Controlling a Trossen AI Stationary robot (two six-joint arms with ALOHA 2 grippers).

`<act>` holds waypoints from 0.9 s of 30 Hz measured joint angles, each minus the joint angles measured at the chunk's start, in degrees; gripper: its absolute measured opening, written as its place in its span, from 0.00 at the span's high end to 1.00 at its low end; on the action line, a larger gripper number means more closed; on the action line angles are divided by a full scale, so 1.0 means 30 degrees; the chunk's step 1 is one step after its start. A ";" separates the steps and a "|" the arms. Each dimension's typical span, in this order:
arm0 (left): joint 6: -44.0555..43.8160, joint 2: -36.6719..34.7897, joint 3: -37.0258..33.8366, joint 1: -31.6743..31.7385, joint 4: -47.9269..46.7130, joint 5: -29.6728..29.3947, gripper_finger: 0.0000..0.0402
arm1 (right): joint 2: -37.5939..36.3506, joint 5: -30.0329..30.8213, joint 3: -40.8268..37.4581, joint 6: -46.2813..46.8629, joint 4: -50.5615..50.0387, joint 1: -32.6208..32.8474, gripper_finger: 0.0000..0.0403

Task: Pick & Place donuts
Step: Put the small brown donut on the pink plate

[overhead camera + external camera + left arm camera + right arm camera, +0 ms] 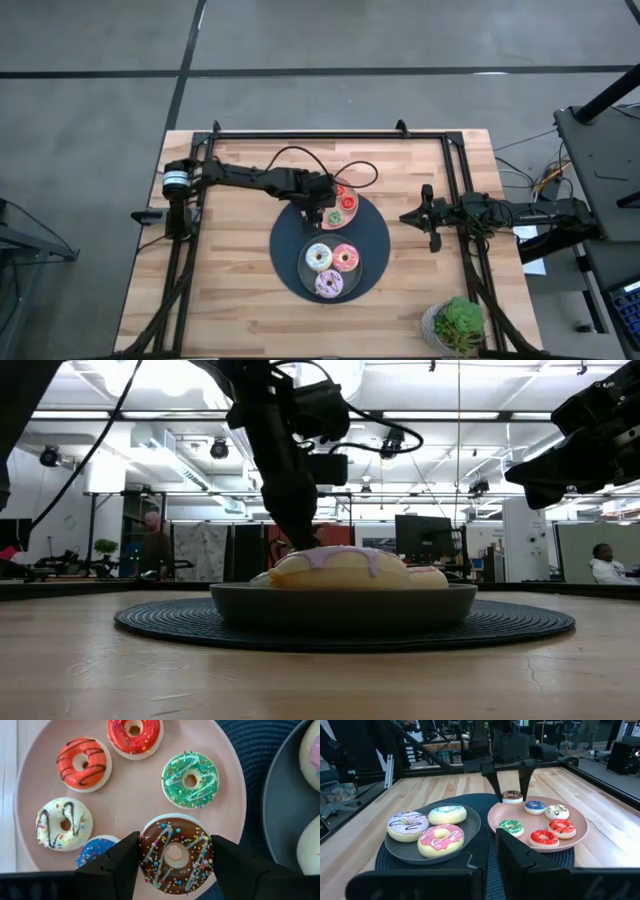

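Several tiny donuts, red (135,735), orange (82,762), green (190,779), white (63,823) and blue (96,851), lie flat on the pink plate (347,207). My left gripper (175,840) is over that plate's edge nearest the left arm, shut on a brown sprinkled donut (512,796). Three larger donuts, white (318,257), pink (345,258) and lilac (329,284), lie on the dark grey plate (355,285). My right gripper (408,215) waits shut at the table's right side, touching nothing. My left gripper pinches the brown donut by two opposite sides of its rim (145,852), one finger (120,862) on each side. The fingers come from above, slanting down from the table's left. The donut stays level, frosting up, low at the pink plate's edge; whether it touches the plate I cannot tell.
Both plates sit on a round dark woven mat (290,240) in the middle of the wooden table. A potted green plant (455,325) stands at the near right corner. A black frame (330,133) runs along the table's far and side edges.
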 joint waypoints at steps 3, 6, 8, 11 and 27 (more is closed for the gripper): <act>0.0000 0.0297 -0.0008 0.0044 0.0100 0.0000 0.50 | -0.0004 -0.0007 -0.0004 -0.0002 0.0007 0.0003 0.93; 0.0007 0.0695 -0.0022 0.0092 0.0202 0.0007 0.50 | -0.0013 -0.0005 0.0001 -0.0002 0.0007 0.0001 0.93; 0.0003 0.0975 -0.0022 0.0135 0.0165 0.0012 0.50 | -0.0009 0.0004 0.0003 0.0006 0.0004 -0.0004 0.93; 0.0007 0.1401 -0.0022 0.0186 0.0165 0.0007 0.50 | 0.0003 0.0000 0.0003 0.0005 0.0000 0.0003 0.93; -0.0029 0.1752 -0.0022 0.0211 0.0325 0.0036 0.50 | -0.0004 0.0000 -0.0004 0.0002 0.0007 0.0003 0.93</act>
